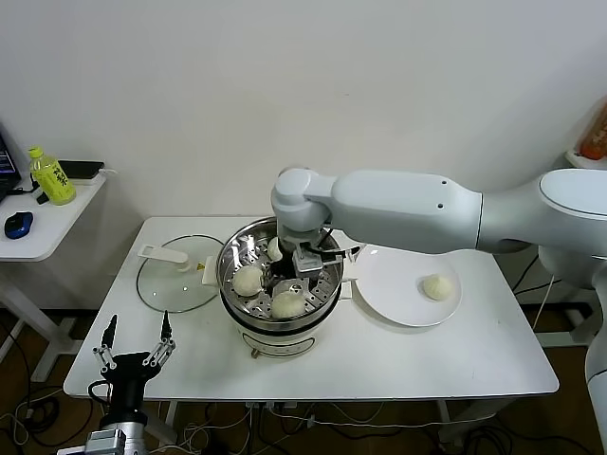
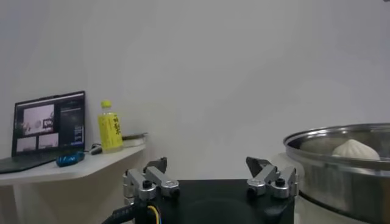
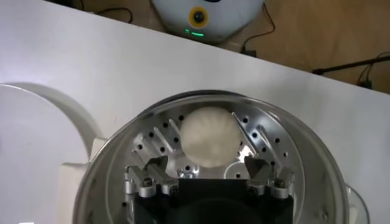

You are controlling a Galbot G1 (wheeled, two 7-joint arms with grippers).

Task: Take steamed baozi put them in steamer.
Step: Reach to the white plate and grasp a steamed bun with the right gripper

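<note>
Your right hand [image 1: 305, 268] hung inside the steamer [image 1: 232, 248], a round shiny steel pot with a perforated tray on a white base, at the middle of the white counter [image 1: 427, 360]. Fingers stood spread, gripping nothing. Three smooth, domed baozi [image 1: 248, 280] lay on the tray; a fourth bun [image 1: 436, 286] sat on the flat white plate [image 1: 379, 284] to the right, well apart. Round glass lid [image 1: 175, 275] lay flat, left of the pot.

The right wrist view showed what the head view hid: one pleated baozi [image 3: 209, 136] just ahead of the spread fingertips [image 3: 157, 163], seemingly not touching.

Your left hand [image 1: 136, 343] waited open, low off the counter's front-left corner; its wrist view caught the steamer rim [image 2: 341, 139] side-on.
</note>
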